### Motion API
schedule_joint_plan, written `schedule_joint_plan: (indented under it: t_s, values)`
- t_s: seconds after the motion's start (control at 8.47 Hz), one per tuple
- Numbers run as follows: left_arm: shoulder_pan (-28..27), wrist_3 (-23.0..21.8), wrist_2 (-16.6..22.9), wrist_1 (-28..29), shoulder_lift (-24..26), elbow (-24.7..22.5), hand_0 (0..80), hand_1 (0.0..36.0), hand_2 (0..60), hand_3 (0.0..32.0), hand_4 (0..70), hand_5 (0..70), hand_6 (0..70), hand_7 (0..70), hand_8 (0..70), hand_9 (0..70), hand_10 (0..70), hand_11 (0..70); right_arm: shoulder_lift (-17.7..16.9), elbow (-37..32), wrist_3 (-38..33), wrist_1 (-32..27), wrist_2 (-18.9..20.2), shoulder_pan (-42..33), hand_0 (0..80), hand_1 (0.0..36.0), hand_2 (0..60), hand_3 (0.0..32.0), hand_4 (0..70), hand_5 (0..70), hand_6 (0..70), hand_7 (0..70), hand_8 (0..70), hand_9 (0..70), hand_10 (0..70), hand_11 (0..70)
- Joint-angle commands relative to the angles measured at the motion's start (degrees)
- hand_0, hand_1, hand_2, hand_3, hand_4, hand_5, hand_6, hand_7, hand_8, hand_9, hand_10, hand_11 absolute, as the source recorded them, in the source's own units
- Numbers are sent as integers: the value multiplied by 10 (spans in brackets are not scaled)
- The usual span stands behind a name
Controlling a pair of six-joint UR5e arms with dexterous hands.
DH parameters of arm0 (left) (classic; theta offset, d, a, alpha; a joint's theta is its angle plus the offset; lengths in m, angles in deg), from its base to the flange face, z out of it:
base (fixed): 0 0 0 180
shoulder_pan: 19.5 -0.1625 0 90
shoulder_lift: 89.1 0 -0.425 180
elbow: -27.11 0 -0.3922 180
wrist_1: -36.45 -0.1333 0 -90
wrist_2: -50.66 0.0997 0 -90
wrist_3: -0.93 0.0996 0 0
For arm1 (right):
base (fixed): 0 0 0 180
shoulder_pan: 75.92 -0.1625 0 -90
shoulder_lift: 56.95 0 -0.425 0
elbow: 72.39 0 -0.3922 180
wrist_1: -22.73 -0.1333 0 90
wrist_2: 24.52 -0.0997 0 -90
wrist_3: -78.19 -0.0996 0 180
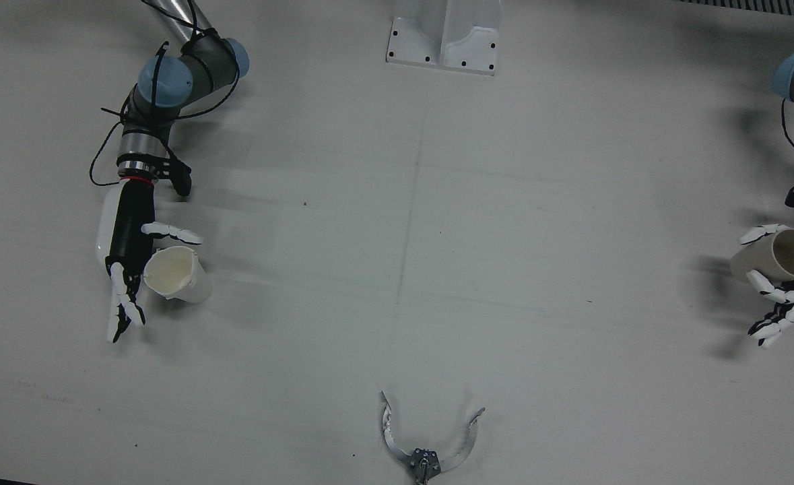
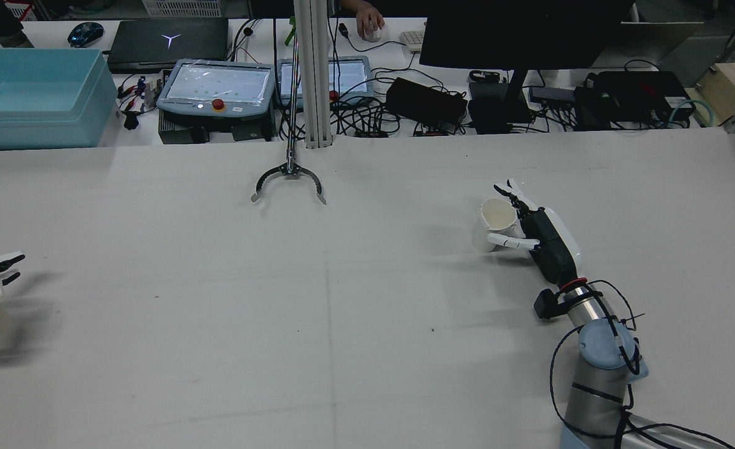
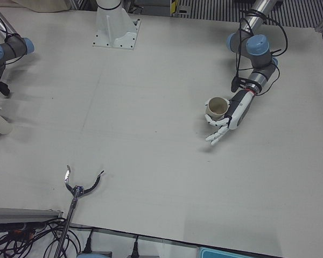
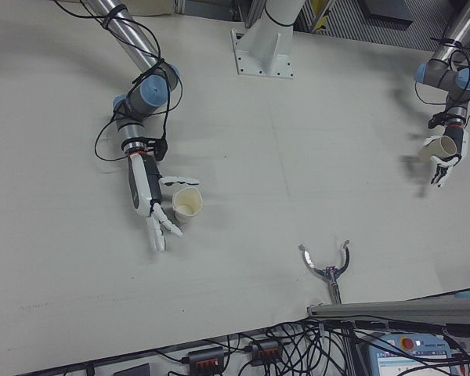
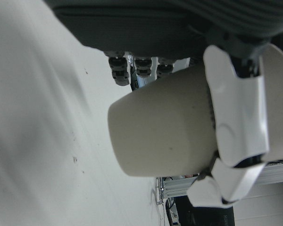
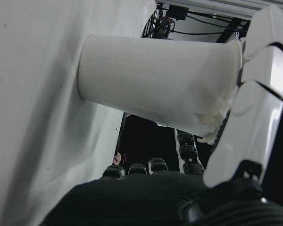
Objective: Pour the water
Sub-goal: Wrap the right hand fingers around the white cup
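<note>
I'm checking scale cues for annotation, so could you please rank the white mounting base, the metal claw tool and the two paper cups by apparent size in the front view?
1. White mounting base, cropped by the top edge.
2. Metal claw tool.
3. The two paper cups, left cup and right cup: they look alike, so I would not rank them.

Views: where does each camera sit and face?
Front view: overhead, looking down; right hand, left hand.
Rear view: behind robot, facing desk; right arm, left hand.
Left-front view: operators' side; left arm.
Right-front view: operators' side; both arms.
Left hand view: on hand; fingers, left cup.
Right hand view: on hand; fingers, right cup.
Front, rear share claw tool.
</note>
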Motion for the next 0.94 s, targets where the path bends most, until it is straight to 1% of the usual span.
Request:
schedule_joint_plan:
  t_s: [0.0, 0.24, 0.35, 0.59, 0.71, 0.83]
  values:
    - [0, 0, -1, 1, -1, 1, 520, 319, 600, 0, 700, 700, 109, 159, 50, 87, 75, 124, 5, 1, 0, 2, 1, 7, 504, 177, 114, 0, 114, 113, 34, 47, 7, 32, 10, 33]
    - [0, 0, -1, 1, 0, 1, 517, 316, 600, 0, 700, 700, 109, 158, 50, 89, 75, 122, 6, 1, 0, 2, 0, 14, 503, 178, 126, 0, 124, 119, 50, 76, 9, 35, 12, 35]
    - [0, 0, -1, 1, 0, 2, 517, 316, 600, 0, 700, 700, 108, 157, 50, 88, 75, 122, 6, 1, 0, 2, 0, 14, 508, 185, 131, 0, 122, 118, 59, 88, 9, 35, 15, 41]
    - [0, 0, -1, 1, -1, 2, 514, 316, 600, 0, 699, 700, 108, 157, 50, 88, 75, 123, 6, 1, 0, 2, 0, 14, 508, 184, 139, 0, 135, 123, 79, 128, 11, 39, 29, 61]
    - [0, -1, -1, 1, -1, 2, 515, 314, 600, 0, 698, 700, 108, 158, 51, 89, 75, 124, 6, 2, -1, 2, 0, 14, 507, 184, 143, 0, 137, 124, 84, 148, 8, 38, 28, 60]
    - [0, -1, -1, 1, 0, 2, 515, 316, 600, 0, 696, 700, 109, 159, 51, 89, 76, 125, 6, 4, 0, 3, 0, 14, 509, 185, 150, 0, 149, 127, 106, 209, 11, 46, 28, 59]
